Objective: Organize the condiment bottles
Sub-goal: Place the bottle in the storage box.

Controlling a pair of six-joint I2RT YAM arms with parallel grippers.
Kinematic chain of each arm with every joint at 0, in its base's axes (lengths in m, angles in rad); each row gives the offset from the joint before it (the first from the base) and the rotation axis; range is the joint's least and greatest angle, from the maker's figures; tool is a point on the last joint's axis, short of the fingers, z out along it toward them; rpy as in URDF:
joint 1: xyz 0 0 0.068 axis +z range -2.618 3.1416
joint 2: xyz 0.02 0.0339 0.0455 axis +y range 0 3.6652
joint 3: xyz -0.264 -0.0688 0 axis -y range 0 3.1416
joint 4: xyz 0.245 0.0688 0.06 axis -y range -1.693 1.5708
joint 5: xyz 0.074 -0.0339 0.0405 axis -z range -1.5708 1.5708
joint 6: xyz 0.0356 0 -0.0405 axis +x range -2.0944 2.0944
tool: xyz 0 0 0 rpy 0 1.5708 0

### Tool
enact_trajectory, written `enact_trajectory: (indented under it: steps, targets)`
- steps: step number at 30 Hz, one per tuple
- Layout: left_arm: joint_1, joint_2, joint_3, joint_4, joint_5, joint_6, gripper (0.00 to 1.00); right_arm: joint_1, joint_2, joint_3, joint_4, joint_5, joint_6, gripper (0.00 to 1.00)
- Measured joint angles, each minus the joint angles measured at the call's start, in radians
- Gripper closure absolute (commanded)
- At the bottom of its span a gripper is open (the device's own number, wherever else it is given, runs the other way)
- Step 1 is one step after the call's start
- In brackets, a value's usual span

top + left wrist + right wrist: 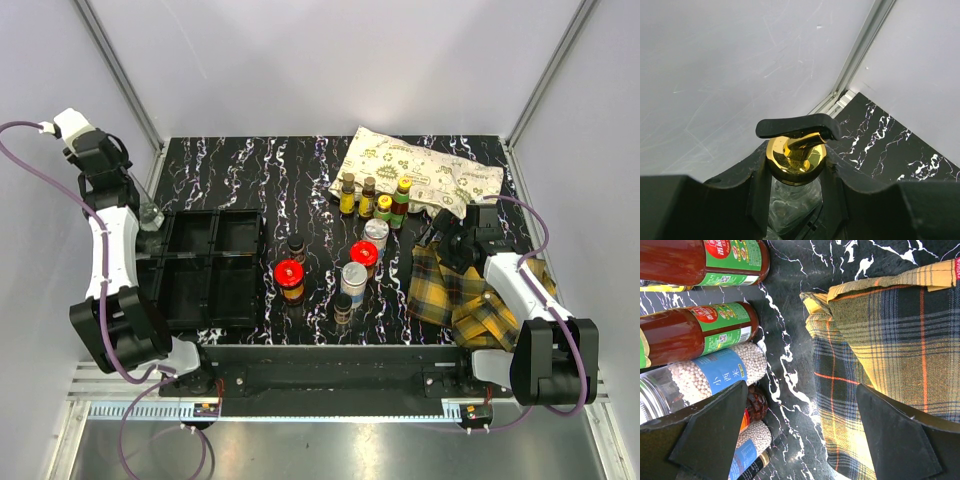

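At the far left, the left gripper [796, 200] has its jaws clamped on the gold-capped clear bottle [795, 156], just under its cap. It is beside the far-left corner of the black tray [215, 255]; I cannot tell whether it touches the table [250, 170]. It looks like rigid, smooth and breakable glass with a glossy cap, so the neck seems the safest hold.

The tray's compartments show nothing inside. To the right stand two red-lidded jars [289, 272], two tiny dark bottles [296, 245], two silver-lidded shakers [354, 281] and apparently four sauce bottles [368, 197]. The right gripper [801, 407] hangs by the plaid cloth [455, 290], its jaws wide apart and holding nothing.
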Motion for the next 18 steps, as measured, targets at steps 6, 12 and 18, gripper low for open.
enact_trajectory:
  steps: [6, 12, 18]
  targets:
    - [0.003, 0.004, 0.000, -0.003, 0.000, 0.000, 1.00, 0.000, 0.006, 0.000, 0.000, -0.001, 0.000, 0.01]
    - [0.006, 0.004, -0.002, -0.002, -0.001, 0.000, 1.00, 0.000, 0.014, 0.000, 0.000, -0.011, 0.003, 0.01]
    - [0.006, 0.010, 0.003, -0.015, -0.023, -0.017, 1.00, 0.000, 0.045, 0.013, -0.003, -0.061, 0.014, 0.02]
